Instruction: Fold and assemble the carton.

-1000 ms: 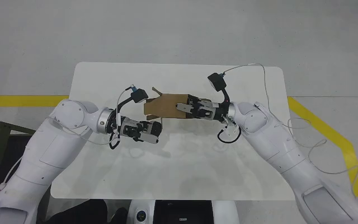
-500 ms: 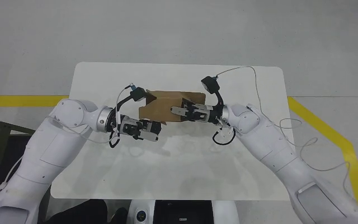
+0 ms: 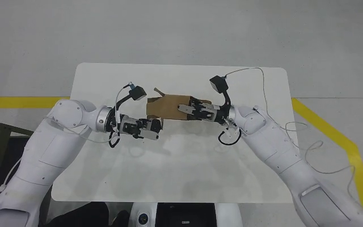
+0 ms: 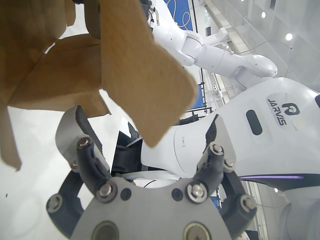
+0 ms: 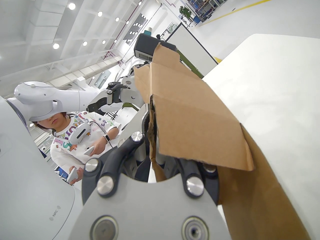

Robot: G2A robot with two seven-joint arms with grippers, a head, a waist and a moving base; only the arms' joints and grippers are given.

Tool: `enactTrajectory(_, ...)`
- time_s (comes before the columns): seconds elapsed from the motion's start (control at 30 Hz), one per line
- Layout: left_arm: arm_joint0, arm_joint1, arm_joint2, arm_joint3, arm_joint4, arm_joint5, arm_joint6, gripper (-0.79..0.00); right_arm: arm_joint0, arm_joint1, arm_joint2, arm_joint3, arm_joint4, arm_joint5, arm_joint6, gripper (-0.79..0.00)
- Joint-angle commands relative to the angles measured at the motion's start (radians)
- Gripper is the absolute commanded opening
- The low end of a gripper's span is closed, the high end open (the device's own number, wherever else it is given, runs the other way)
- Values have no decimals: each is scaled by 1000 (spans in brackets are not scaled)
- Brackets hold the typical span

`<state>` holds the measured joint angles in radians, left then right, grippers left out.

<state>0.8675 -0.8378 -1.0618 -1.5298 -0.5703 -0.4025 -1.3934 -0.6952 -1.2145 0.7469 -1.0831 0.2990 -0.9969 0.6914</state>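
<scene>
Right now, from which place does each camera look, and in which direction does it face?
Top view: above the arms, facing down at the table; both arms meet at the carton.
Left wrist view: on the left wrist, facing roughly level along the open left gripper into the carton's flaps.
Right wrist view: on the right wrist, facing along the right gripper, shut on the carton's edge, toward the other arm.
Shared: all three show the carton; both wrist views show the other arm.

Robotics hall: ceiling lights (image 5: 71, 6), yellow floor line (image 3: 28, 102).
</scene>
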Motion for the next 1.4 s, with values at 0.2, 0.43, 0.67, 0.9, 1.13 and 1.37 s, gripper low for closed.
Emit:
enactTrajectory(0.2,-11,4,-33,76,95,-34,34,0,-67,33,59,-36,59,15,76,-785)
enactTrajectory(0.43,-19,0,-22,132,230,-42,114,0,-109,56,90,-88,134,48,175,-785)
enactTrajectory(0.67,-26,-7,-2,142,378,-62,207,0,-123,61,97,-123,159,72,204,-785)
enactTrajectory(0.9,-21,-14,16,140,450,-40,281,0,-117,58,80,-137,177,88,220,-785)
enactTrajectory(1.13,-27,-20,28,127,434,-37,266,0,-103,51,59,-126,185,83,215,-785)
enactTrajectory(1.37,-33,-22,21,126,392,-26,244,0,-83,40,23,-116,197,80,212,-785)
